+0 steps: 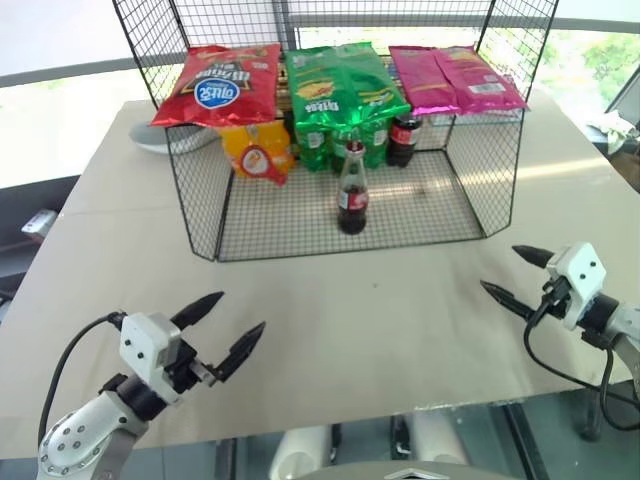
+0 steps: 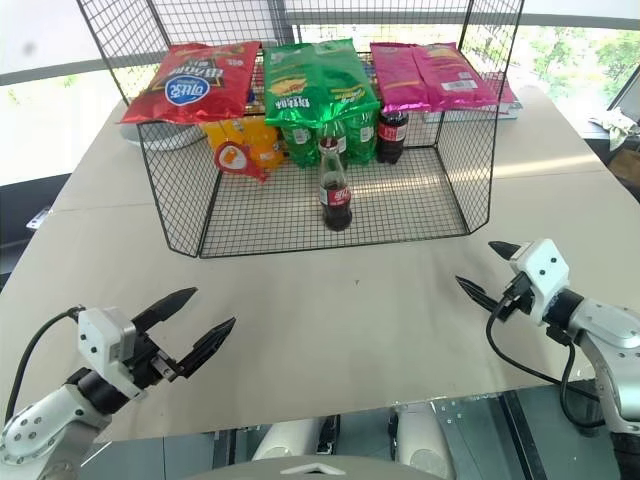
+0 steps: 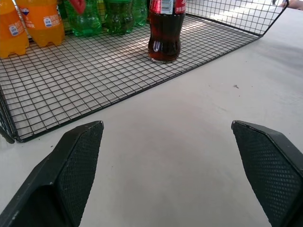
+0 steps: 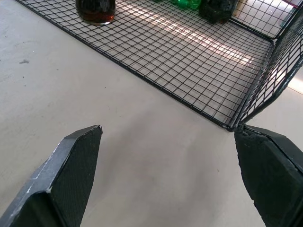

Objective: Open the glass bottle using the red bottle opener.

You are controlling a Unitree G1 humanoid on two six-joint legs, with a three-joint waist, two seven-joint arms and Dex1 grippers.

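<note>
Nearest you, at the lower left of the head view, your left gripper (image 1: 228, 326) reaches out roughly level over the table (image 1: 400, 340), angled toward the middle, its two black fingers spread wide with nothing between them. At the right edge your right gripper (image 1: 513, 276) points inward and slightly downward, its fingers just as wide apart and also empty. Both hang over bare tabletop, well apart from each other and short of the wire rack (image 1: 200, 215) that stands in the upper middle of the frame. You have one glass bottle (image 1: 352, 190) to work on: it stands upright on the rack's mesh floor near the open front edge, about centre frame. Behind it sits one dark plastic bottle (image 1: 403, 138) with a red cap, and green bottles (image 1: 322, 145) whose number you cannot count from here. On the rack's top lie five snack bags: one red bag (image 1: 220, 84), two green bags (image 1: 340, 80) and two pink bags (image 1: 455, 78). Two orange bottles (image 3: 31, 23) show in the left wrist view.
</note>
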